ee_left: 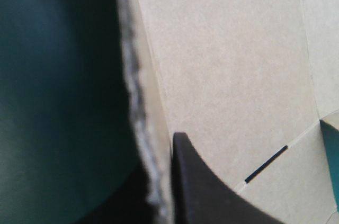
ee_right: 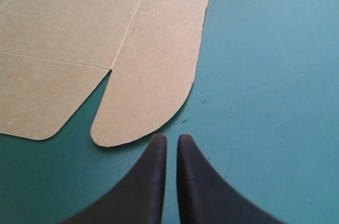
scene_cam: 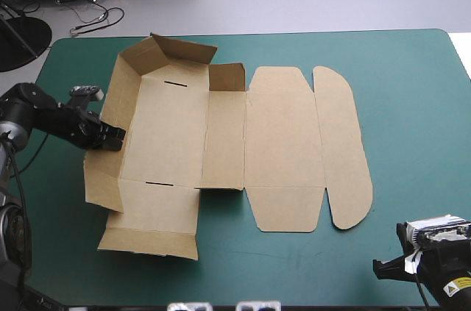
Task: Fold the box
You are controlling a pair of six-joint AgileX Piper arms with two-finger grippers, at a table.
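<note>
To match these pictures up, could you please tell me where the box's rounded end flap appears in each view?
High view: the rounded flap lies flat at the right end of the box.
Left wrist view: not in it.
Right wrist view: its curved end lies just ahead of the right pincer.
Shared landmark: the teal-green cover, seen in all three.

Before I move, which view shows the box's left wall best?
The high view: the left wall shows nearly whole, raised, the left gripper at its edge. The left wrist view shows only that edge between the fingers. The right wrist view shows just the flat rounded flap and the flat panels beside it.
</note>
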